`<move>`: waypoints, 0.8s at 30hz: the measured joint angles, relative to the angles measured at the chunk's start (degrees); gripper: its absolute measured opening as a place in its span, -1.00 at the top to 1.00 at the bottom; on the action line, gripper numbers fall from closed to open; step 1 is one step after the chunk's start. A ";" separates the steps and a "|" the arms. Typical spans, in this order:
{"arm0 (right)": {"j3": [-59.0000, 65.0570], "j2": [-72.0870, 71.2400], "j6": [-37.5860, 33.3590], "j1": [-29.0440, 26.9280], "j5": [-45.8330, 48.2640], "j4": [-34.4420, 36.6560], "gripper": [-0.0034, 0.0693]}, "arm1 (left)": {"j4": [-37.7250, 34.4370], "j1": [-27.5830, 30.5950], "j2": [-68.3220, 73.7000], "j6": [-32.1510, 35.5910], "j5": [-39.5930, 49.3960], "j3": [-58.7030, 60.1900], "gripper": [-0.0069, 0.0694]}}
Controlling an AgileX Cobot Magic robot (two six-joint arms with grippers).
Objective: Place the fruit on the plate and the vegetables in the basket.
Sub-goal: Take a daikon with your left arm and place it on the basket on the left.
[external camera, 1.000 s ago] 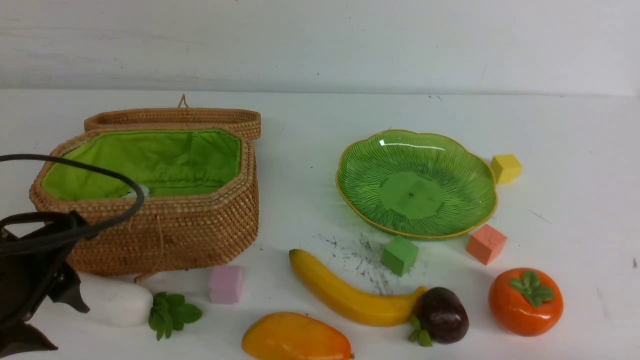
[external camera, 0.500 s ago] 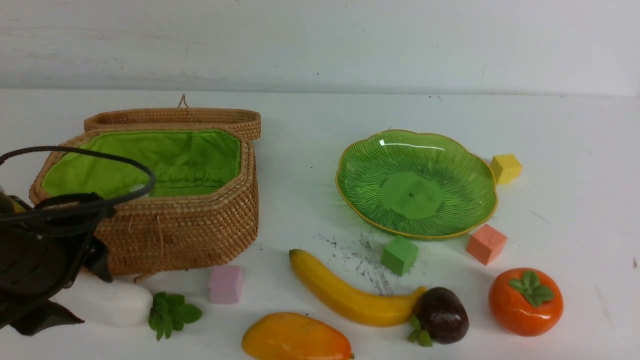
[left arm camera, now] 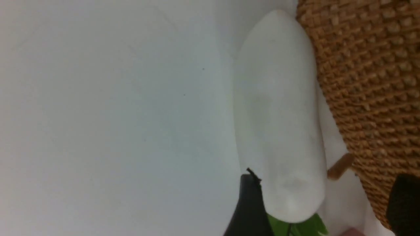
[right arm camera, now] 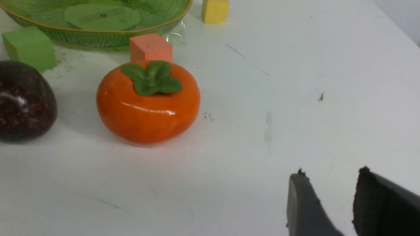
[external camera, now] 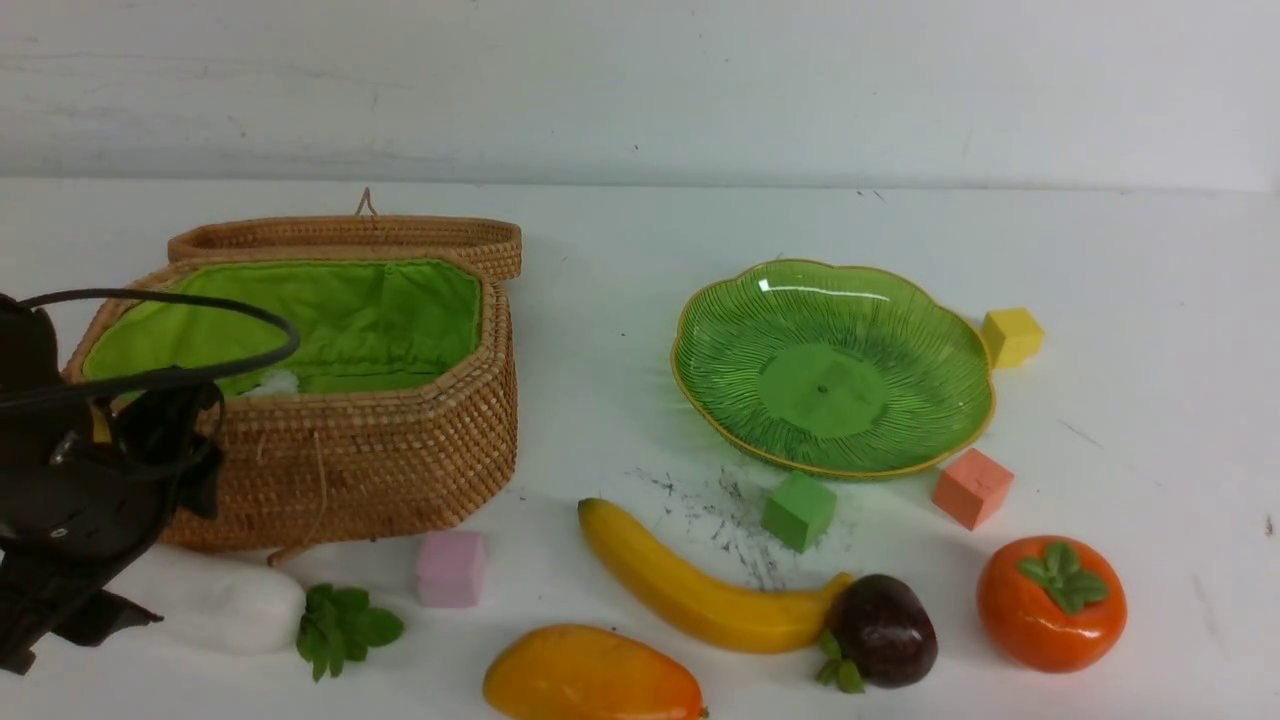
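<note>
Where the left end effector (left arm camera: 328, 183) has got to: lower and further in than a second ago; its dark body now stands in front of the basket's left corner, where before it sat low in the corner of the front view.
Left jaws: spread wider than before, gripping nothing; one finger (left arm camera: 249, 206) is at the radish's flank, the other (left arm camera: 405, 203) is over the wicker.
Cable (external camera: 200, 305): its loop has shifted and hangs across the green lining.
Right end effector (right arm camera: 331, 173): fingers parted with bare worktop between them, near the persimmon, apart from it.
Radish (external camera: 235, 605): fat, white, lying flat where it lay a second ago, dark green leaves (external camera: 345, 622) pointing at the pink cube (external camera: 452, 568); a narrow strip separates it from the basket.
Basket (external camera: 400, 450): tan wicker, lid (external camera: 350, 235) thrown back behind it.
Plate (external camera: 700, 400): ribbed green, gold-rimmed, nothing on it.
Fruit: banana (external camera: 690, 590) touching the dark round fruit (external camera: 885, 630); mango (external camera: 590, 685) cut by the view's lower edge; persimmon (external camera: 1050, 605) by itself, glossy orange.
Cubes: green cube (external camera: 798, 510), salmon cube (external camera: 972, 487) and yellow cube (external camera: 1012, 337) crowd the plate's rim.
Open room: wide bare worktop (external camera: 600, 300) between basket and plate, and beyond the persimmon.
</note>
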 joint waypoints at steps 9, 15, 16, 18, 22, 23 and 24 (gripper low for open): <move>0.00 0.00 0.00 0.00 0.00 -0.05 0.24 | -11.95 6.91 6.40 7.50 -3.22 0.00 -0.53; 0.00 0.00 0.00 0.00 0.00 -0.10 0.24 | -16.60 7.81 10.61 13.16 -5.43 0.00 -0.53; 0.00 0.00 0.00 0.00 0.00 -0.10 0.24 | -16.59 7.81 11.42 13.39 -5.99 0.00 -0.53; 0.00 0.00 0.00 0.00 0.00 -0.10 0.24 | -16.59 7.81 12.92 13.61 -6.80 0.00 -0.53; 0.00 0.00 0.00 0.00 0.00 -0.10 0.24 | -16.59 7.81 14.70 13.74 -7.08 0.00 -0.53; 0.00 0.00 0.00 0.00 0.00 -0.10 0.24 | -16.59 7.81 14.82 13.74 -7.02 0.00 -0.53; 0.00 0.00 0.00 0.00 0.00 -0.10 0.24 | -16.59 7.81 14.92 13.74 -6.92 0.00 -0.52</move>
